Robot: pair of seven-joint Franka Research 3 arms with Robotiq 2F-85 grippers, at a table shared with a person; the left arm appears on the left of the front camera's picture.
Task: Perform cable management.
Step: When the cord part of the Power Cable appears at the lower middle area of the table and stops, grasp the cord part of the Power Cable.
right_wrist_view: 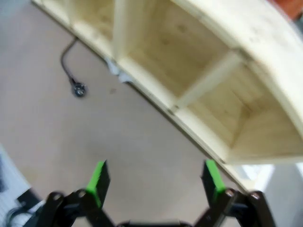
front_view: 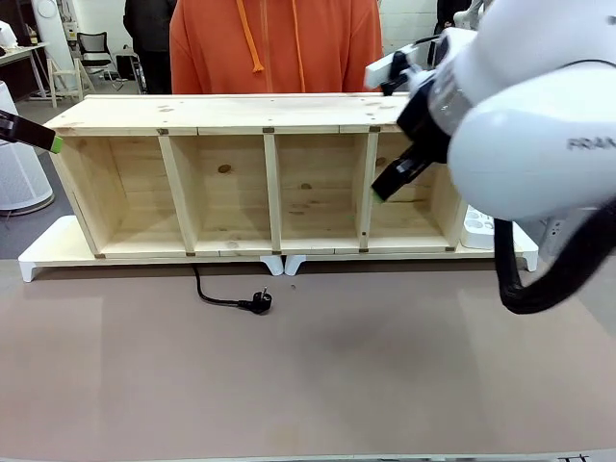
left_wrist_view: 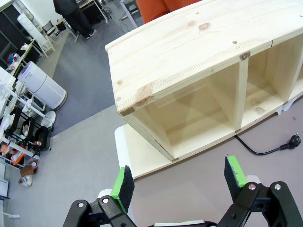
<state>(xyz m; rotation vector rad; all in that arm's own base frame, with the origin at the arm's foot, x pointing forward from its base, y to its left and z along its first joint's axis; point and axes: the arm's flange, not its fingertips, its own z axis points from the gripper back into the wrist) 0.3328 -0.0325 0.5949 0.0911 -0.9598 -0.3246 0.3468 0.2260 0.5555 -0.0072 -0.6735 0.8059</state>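
Right claw (right_wrist_view: 155, 176): jaws wide, nothing between the green pads (right_wrist_view: 98, 176). It hangs above the table (front_view: 308, 385), at the right end of the wooden shelf (front_view: 221, 114), and looks down on the shelf's open front (the wrist picture is blurred). In the front view one black finger (front_view: 397, 175) crosses the mouth of the rightmost compartment.

Left claw (left_wrist_view: 179, 182): jaws wide, nothing held. It sits off the left end of the shelf, high over the corner. In the front view one finger tip (front_view: 34, 135) comes in at the left edge, level with the shelf top.

Shelf: four compartments, open side toward the robot, resting on a white base (front_view: 43, 252) on the table.

Cable (front_view: 219, 298): comes out from under the shelf's front edge, below the divider between the first and second compartments from the left. It bends across the table and ends in its plug (front_view: 262, 302). The plug lies flat in front of the second compartment, near the shelf's white feet. The cable is well apart from both claws and nothing touches it.

A person in an orange hoodie (front_view: 274, 43) stands just behind the shelf.
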